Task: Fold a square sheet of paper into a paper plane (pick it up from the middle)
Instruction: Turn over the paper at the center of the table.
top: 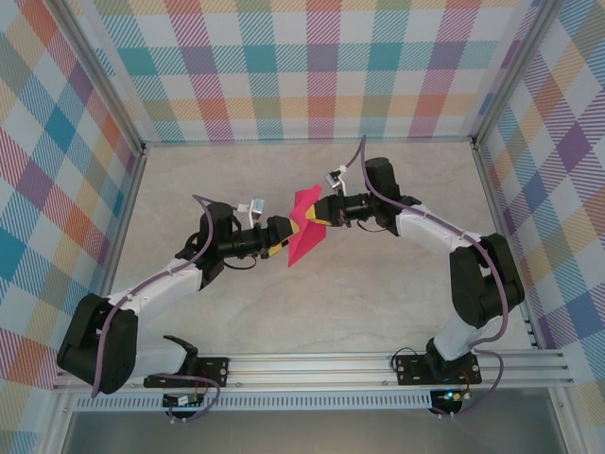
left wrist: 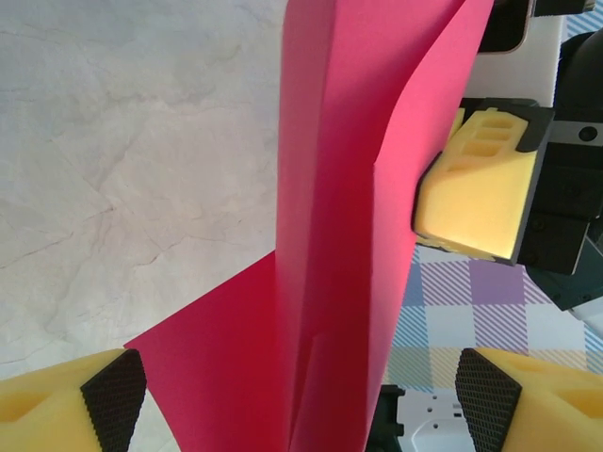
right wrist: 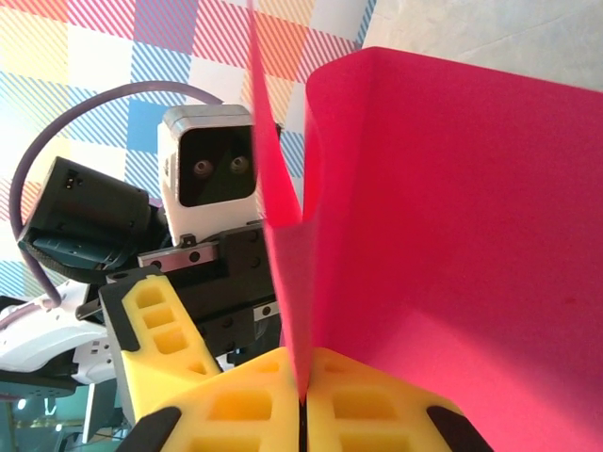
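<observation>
Over the pale marbled desk [top: 378, 312] I see the partly folded pink-red paper sheet [top: 304, 232] held up in the air between both arms, creased into upright flaps. My right gripper [right wrist: 303, 400] is clenched on its folded edge. My left gripper [left wrist: 301, 400] is released, its yellow fingers spread wide either side of the sheet, apparently not touching it, though that close view is cramped.

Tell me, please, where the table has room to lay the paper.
Bare table just beyond the front rail, and along the back wall. Crowded mid-table, where left gripper and right gripper meet at the pink paper.
</observation>
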Motion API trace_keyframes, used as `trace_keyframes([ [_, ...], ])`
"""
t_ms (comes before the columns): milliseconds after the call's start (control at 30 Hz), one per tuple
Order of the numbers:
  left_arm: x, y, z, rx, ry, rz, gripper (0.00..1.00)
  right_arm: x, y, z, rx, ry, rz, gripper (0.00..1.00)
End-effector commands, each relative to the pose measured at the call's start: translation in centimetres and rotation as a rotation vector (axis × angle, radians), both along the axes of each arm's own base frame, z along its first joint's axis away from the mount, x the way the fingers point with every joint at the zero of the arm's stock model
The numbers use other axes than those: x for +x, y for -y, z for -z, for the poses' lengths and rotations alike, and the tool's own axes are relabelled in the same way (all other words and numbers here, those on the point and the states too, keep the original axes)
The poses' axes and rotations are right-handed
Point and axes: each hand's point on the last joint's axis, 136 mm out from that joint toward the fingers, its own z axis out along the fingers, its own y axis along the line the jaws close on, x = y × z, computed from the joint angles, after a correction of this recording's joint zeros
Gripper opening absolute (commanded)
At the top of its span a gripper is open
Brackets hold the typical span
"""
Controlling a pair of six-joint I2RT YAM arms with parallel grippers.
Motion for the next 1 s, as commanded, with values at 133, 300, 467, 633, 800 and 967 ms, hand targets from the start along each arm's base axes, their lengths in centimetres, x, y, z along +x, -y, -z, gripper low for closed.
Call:
trace_keyframes([
  [133, -0.3, -1.7, 2.3, 0.098, -0.061, -0.067, 0.92, 0.4, -0.3, -1.9, 0.033, 0.061, -0.015, 0.08],
  [300, -0.2, -0.9, 1.7, 0.026, -0.055, -0.048, 0.94, 0.7, -0.4, -1.2, 0.028, 0.042, -0.014, 0.08],
  [467, -0.4, 0.7, -0.4, -0.061, -0.005, 0.000, 0.85, 0.8, -0.5, -0.6, 0.036, 0.014, -0.021, 0.08],
  [633, -0.3, 1.1, -1.6, -0.088, 0.033, 0.002, 0.64, 0.8, -0.7, -0.2, 0.042, -0.005, -0.029, 0.08],
  [800, 0.1, 1.0, -1.7, -0.083, 0.046, -0.022, 0.50, 0.7, -0.8, 0.2, 0.040, -0.022, -0.036, 0.08],
  [967, 0.4, 0.7, -1.0, -0.056, 0.048, -0.044, 0.38, 0.6, -0.7, 0.4, 0.037, -0.027, -0.038, 0.08],
])
